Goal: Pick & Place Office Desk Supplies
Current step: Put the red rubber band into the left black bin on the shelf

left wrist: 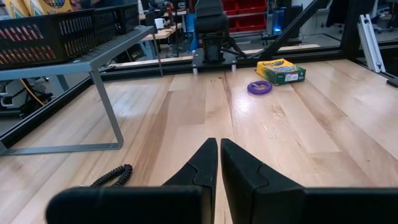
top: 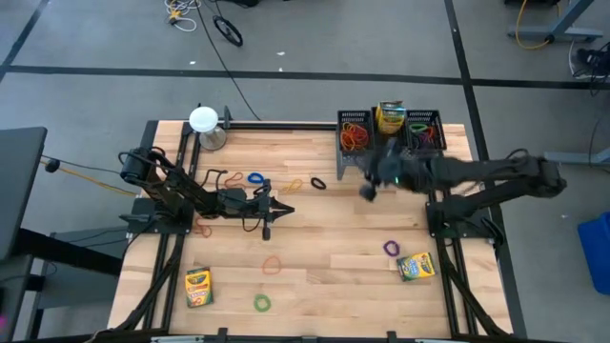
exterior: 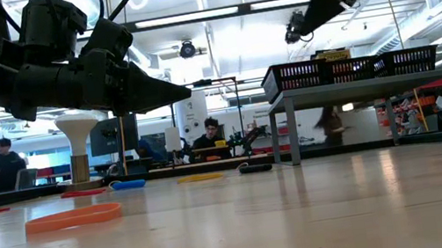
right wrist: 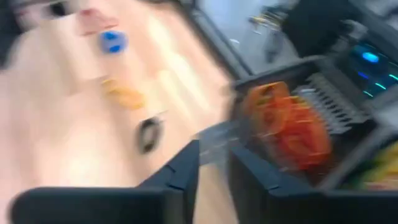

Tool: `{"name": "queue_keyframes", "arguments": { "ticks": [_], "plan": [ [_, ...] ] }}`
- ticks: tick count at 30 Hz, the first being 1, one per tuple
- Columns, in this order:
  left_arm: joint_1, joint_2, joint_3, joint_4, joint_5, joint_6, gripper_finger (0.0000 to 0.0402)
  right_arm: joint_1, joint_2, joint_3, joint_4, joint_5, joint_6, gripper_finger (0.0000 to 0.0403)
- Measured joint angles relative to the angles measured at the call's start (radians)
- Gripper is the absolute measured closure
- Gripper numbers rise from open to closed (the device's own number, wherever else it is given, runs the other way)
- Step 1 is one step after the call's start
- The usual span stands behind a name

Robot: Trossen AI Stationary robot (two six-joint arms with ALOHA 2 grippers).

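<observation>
Loose rubber bands lie flat on the table: blue (top: 254, 178), orange (top: 293, 185), black (top: 317, 183), red (top: 272, 265), green (top: 262, 303), purple (top: 391, 248). Two crayon boxes (top: 197, 286) (top: 416, 267) lie flat near the near edge. My left gripper (top: 281, 210) (left wrist: 219, 163) hovers shut and empty over the table's middle left. My right gripper (top: 367, 191) (right wrist: 214, 165) is raised beside the rack's left compartment, to the right of the black band (right wrist: 148, 134). Its fingers stand slightly apart with nothing seen between them.
A black wire-mesh rack (top: 391, 133) on legs stands at the far edge, holding orange and red bands (right wrist: 286, 127), a crayon box (top: 390, 116) and more bands. A white round-topped object (top: 203, 119) stands at the far left corner. People sit in the room beyond (exterior: 209, 135).
</observation>
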Motion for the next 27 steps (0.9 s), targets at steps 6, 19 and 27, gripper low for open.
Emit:
{"name": "queue_keyframes", "arguments": {
  "ticks": [6, 19, 27],
  "plan": [
    [0.0, 0.0, 0.0, 0.003, 0.0, 0.0, 0.0376, 0.259, -0.016, -0.223, 0.199, -0.003, 0.009, 0.0394],
    [0.0, 0.0, 0.0, 0.02, 0.0, 0.0, 0.0376, 0.505, -0.013, -0.631, 0.749, -0.002, 0.014, 0.0371],
    [0.0, 0.0, 0.039, 0.042, 0.004, -0.172, 0.0376, 0.51, -0.013, -0.746, 0.995, 0.005, 0.004, 0.0371]
  ]
}}
